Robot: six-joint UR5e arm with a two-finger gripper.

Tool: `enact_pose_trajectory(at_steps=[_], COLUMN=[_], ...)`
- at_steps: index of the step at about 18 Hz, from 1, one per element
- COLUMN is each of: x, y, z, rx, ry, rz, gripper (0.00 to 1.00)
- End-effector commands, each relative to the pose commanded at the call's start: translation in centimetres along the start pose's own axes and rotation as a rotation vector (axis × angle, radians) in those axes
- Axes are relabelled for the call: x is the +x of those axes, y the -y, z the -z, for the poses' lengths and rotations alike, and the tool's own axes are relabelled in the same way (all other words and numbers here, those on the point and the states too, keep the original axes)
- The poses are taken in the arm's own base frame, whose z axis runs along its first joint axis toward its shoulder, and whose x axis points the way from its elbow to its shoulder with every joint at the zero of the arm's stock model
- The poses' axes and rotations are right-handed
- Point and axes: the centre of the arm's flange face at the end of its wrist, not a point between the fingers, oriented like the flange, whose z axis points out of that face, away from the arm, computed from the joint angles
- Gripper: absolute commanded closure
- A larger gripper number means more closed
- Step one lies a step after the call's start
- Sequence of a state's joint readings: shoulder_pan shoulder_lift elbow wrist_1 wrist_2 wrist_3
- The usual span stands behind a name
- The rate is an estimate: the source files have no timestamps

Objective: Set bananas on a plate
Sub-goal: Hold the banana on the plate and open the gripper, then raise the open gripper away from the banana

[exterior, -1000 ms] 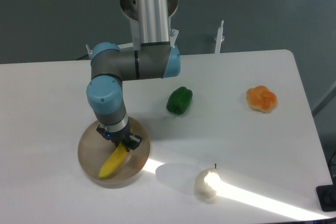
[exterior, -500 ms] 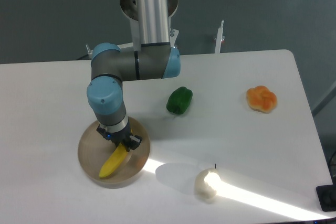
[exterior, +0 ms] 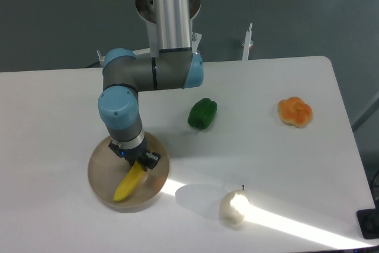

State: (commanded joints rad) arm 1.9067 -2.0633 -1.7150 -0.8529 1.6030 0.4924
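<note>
White table (exterior: 71,105) fills the view under a grey backdrop. 1 yellow banana (exterior: 128,185) lies on the tan plate (exterior: 100,173) at front left, its upper end between the gripper (exterior: 141,162) fingers, which are opening to release it. Green pepper (exterior: 202,114) sits mid-table, pale apple (exterior: 234,207) near the front, orange fruit (exterior: 295,112) far right, all well apart.

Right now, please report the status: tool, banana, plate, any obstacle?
Tool down over round tan-brown plate, releasing top end of small yellow banana. Banana over plate. Nothing in the way.
</note>
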Motion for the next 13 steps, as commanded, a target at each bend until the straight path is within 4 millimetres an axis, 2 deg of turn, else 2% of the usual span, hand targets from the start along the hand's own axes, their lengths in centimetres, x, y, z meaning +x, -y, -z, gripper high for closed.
enact_pose_trajectory(at_steps=[2,4,9,11,12,13], x=[-0.4,-1.6,-10.3,-13.1,-15.8,-17.1], y=[0.0,0.2,-2.1,-2.5,-3.3,-3.9], z=[0.5,3.0,6.6,8.4,9.5,9.8], rx=[0.008,0.048,0.092,0.111,0.118,0.119], ry=[0.003,0.027,0.082,0.111,0.131,0.141], rz=[0.0,0.009,0.043,0.019,0.007,-0.006], gripper=[0.0,0.0,0.0,0.0,0.0,0.0])
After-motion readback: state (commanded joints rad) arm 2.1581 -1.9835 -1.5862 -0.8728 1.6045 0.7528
